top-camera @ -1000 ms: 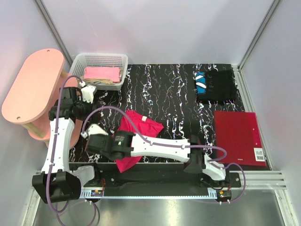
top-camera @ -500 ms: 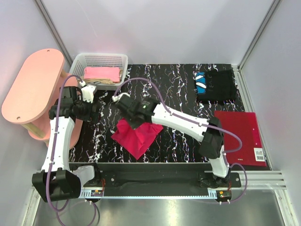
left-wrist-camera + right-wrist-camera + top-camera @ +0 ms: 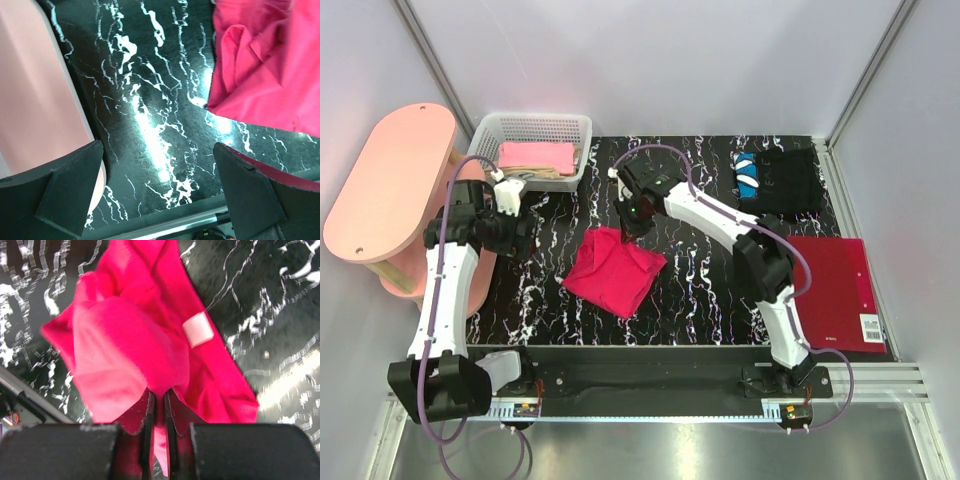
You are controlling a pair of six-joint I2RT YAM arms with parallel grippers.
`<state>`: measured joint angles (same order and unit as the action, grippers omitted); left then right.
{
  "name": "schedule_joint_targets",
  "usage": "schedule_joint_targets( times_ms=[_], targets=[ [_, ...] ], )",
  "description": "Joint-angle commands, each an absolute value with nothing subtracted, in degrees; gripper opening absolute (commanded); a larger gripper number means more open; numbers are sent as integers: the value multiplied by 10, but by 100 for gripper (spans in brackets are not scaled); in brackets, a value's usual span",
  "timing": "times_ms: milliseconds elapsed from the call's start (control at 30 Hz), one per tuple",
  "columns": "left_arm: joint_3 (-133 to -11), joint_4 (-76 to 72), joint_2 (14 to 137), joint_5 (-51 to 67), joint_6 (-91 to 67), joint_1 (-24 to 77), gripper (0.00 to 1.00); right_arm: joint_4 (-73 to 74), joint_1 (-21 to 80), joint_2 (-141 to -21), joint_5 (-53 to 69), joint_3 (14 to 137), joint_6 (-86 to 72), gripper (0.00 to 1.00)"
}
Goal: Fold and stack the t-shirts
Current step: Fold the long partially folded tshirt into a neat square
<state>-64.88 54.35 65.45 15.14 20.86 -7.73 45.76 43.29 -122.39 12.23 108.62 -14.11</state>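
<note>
The crimson-red t-shirt (image 3: 615,275) lies bunched on the black marbled table (image 3: 700,270), left of centre. My right gripper (image 3: 634,218) is at the shirt's far edge. In the right wrist view this gripper (image 3: 159,410) is shut on a fold of the red t-shirt (image 3: 125,340), whose white neck tag (image 3: 197,329) faces up. My left gripper (image 3: 516,236) hangs open to the left of the shirt, its fingers (image 3: 70,190) wide apart over bare table, with the red cloth (image 3: 260,65) off to the right. A folded black t-shirt (image 3: 785,185) with a blue-white patch (image 3: 747,176) lies far right.
A white basket (image 3: 582,150) at the far left holds a pink t-shirt (image 3: 535,155) on a beige one (image 3: 542,174). A pink oval side table (image 3: 390,180) stands left of the table. A stiff dark-red rectangle with a barcode label (image 3: 825,290) lies at the right.
My right gripper has swung from the near left edge up and to the right toward the table's middle, pulling the red shirt's fold with it. The left arm has stayed put.
</note>
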Motion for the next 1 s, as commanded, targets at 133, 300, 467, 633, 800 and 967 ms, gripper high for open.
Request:
schedule_joint_targets(
  times_ms=[133,300,467,633,800,967],
  targets=[
    [-682,587,644,243,256,-65,99,500,414,-1349,164,1209,-120,30],
    [-669,618,636,272,286,-31,99,568,414,-1390,19,1302,-110,67],
    [-651,623,635,276,283,35,99,601,414,-1362,-181,1321,-139,82],
    [-639,574,649,274,235,120,99,589,413,-1290,-192,1252,-185,82],
    [-634,535,678,257,216,181,99,519,410,-1178,-96,1116,-222,82],
    [-646,498,736,250,215,198,99,437,380,-1113,63,987,-288,82]
  ],
)
